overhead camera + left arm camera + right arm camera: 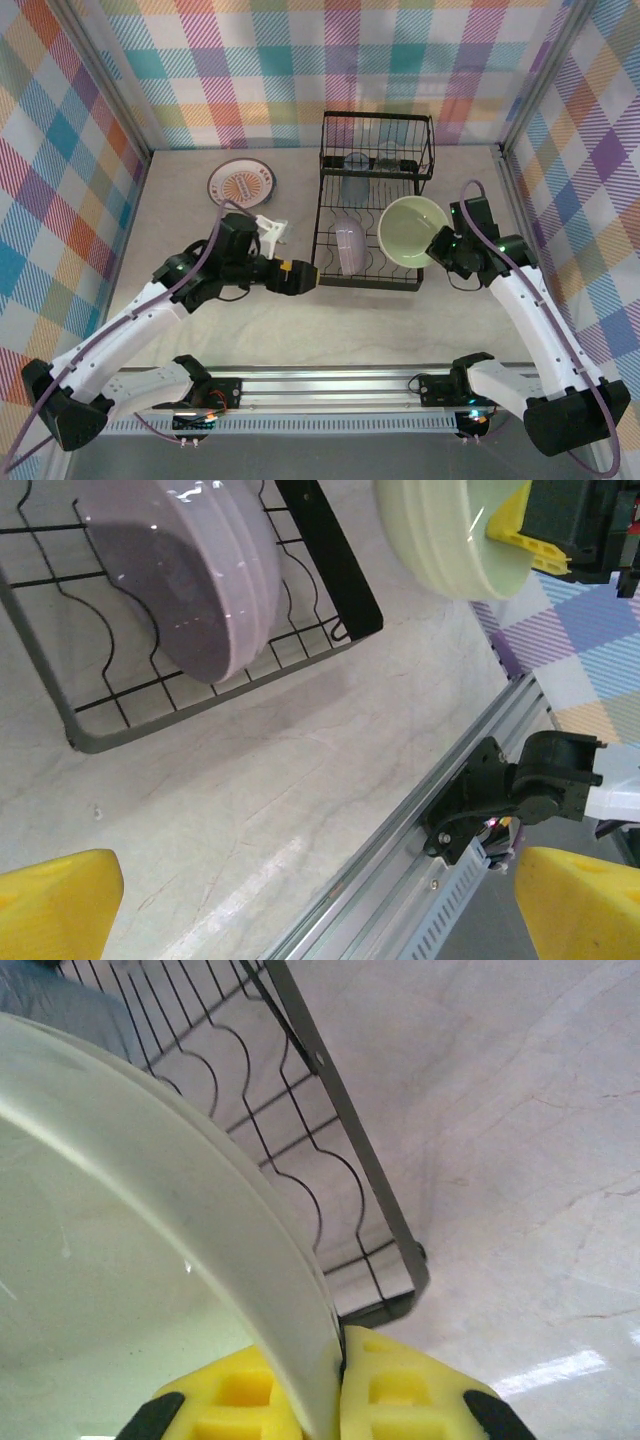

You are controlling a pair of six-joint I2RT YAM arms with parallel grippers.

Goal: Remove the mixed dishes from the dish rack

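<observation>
Grip: right fingers (400,1400) are shut tight on the rim of the green bowl (412,231), which hangs tilted above the right end of the rack (368,284), toward the right edge of the surface (330,335). Left fingers (60,900) stand wide open and empty by the rack's front-left corner, near the lavender bowl (349,245). Green bowl judged rigid, glossy, probably slippery and breakable; a deep pinch across the rim suits it.
</observation>
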